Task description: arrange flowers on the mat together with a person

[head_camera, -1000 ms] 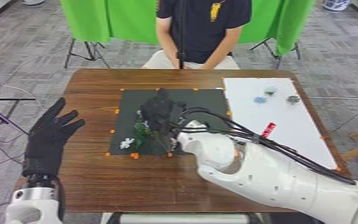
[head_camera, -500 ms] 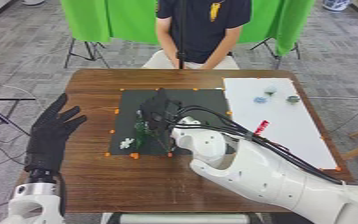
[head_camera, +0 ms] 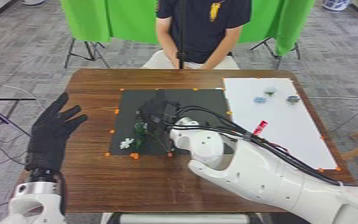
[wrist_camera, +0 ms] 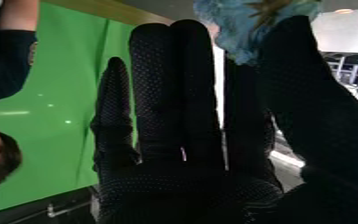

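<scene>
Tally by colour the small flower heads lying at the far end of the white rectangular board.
Pale whitish-green flower head: 1
Light blue flower head: 1
Dark grey flower head: 1
Total: 3

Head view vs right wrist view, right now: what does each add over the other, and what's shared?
Head view: left hand open over the table's left side; dark mat with white blossoms and greenery; white board with three small blooms; a red tag on the right arm.

Right wrist view: close-up of a blue bloom with a brownish centre, partly covered by the right hand.

Both: right hand, green backdrop.
</scene>
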Robot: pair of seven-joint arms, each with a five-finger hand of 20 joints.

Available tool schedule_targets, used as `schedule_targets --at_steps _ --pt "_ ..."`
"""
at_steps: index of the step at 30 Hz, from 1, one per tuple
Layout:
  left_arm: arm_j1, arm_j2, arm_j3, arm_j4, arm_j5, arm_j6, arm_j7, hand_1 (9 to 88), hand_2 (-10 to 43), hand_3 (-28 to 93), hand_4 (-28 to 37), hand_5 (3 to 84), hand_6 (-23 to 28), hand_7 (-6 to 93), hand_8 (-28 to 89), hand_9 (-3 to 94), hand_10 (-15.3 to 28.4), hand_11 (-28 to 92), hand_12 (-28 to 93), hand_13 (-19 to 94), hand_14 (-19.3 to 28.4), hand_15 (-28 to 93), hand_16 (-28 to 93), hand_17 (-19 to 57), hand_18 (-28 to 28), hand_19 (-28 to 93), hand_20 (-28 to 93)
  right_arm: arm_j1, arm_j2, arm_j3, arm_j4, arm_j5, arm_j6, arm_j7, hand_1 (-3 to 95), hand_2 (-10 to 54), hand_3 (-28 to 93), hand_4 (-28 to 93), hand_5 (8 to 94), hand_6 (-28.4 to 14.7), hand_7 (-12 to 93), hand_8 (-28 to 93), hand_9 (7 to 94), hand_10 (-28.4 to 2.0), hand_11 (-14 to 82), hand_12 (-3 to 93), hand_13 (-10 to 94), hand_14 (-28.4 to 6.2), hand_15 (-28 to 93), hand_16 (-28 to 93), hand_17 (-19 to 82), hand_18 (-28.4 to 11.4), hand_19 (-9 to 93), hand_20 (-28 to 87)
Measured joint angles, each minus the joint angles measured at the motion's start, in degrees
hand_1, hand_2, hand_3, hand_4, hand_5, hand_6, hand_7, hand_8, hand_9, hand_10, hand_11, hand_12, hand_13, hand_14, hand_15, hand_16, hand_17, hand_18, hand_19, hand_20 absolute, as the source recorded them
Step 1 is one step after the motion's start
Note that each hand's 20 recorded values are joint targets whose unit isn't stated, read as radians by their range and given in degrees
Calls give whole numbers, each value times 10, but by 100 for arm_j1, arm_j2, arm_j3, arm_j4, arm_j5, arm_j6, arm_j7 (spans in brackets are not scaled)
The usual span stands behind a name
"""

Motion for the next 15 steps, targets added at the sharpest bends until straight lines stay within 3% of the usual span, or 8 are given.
schedule_targets --at_steps 15 --pt "-1 3 22 3 -2 1 4 256 38 822 -231 339 41 135 -102 365 171 236 93 277 255 468 -71 -92 224 463 139 -59 -16 137 5 -63 -318 -16 383 -95 786 -283 654 59 209 -151 618 -113 424 191 554 -98 639 148 139 -179 667 274"
